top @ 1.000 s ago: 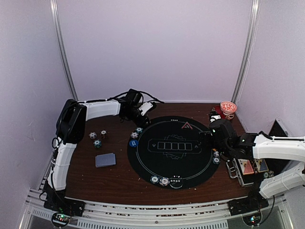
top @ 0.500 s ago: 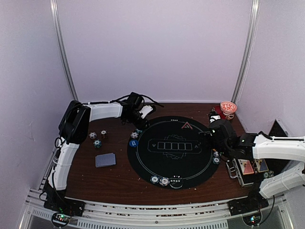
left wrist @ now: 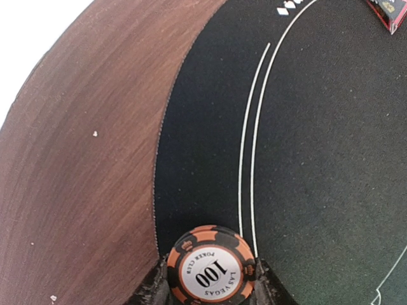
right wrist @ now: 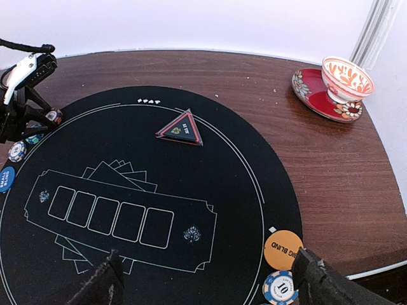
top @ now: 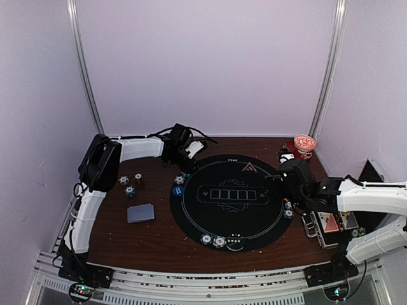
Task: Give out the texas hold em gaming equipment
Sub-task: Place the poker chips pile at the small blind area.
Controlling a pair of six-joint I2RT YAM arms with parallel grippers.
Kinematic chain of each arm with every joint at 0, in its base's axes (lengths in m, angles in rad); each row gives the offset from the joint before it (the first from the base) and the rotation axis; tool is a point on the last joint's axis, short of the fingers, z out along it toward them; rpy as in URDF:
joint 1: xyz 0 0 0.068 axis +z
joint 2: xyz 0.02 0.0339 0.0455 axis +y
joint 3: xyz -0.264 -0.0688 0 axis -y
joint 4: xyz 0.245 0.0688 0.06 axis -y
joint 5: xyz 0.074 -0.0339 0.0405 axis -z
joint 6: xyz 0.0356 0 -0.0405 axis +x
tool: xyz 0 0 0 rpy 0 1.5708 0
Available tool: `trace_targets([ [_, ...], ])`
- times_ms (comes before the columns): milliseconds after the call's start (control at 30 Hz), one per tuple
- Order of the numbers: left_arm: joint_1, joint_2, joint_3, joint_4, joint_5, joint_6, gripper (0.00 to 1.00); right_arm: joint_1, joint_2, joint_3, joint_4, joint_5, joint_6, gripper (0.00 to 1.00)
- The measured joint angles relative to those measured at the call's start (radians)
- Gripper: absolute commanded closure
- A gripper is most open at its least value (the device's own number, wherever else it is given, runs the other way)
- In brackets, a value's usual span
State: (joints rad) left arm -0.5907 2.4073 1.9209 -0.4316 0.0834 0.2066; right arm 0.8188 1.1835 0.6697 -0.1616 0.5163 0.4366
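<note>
Brown table [top: 152, 244], one black mat [top: 254, 219], left tool [top: 184, 168] clamping one striped chip [left wrist: 212, 267]

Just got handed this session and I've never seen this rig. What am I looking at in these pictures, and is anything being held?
Two robot arms are bolted at the near edge of a table, each ending in a two-finger gripper. The wide picture looks down from above and behind them; the other two come from cameras on the wrists. On the table lies a black poker mat with a red triangle marker, an orange disc and chips. Grey-blue cards lie left of it, a cup and saucer in the far right corner, a metal case beside the right arm. The left gripper is shut on an orange chip marked 100, at the mat's far left edge. The right gripper is open and empty over the mat's right side.
</note>
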Motion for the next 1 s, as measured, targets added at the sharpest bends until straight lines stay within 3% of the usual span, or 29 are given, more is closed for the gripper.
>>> trace_targets([
  [400, 0.000, 0.009, 0.000, 0.000, -0.002, 0.000, 0.66, 0.000, 0.000, 0.000, 0.000, 0.000, 0.000, 0.07],
  [1000, 0.000, 0.009, 0.002, -0.003, -0.019, 0.000, 0.42, 0.001, 0.000, 0.000, 0.000, 0.000, 0.000, 0.07],
])
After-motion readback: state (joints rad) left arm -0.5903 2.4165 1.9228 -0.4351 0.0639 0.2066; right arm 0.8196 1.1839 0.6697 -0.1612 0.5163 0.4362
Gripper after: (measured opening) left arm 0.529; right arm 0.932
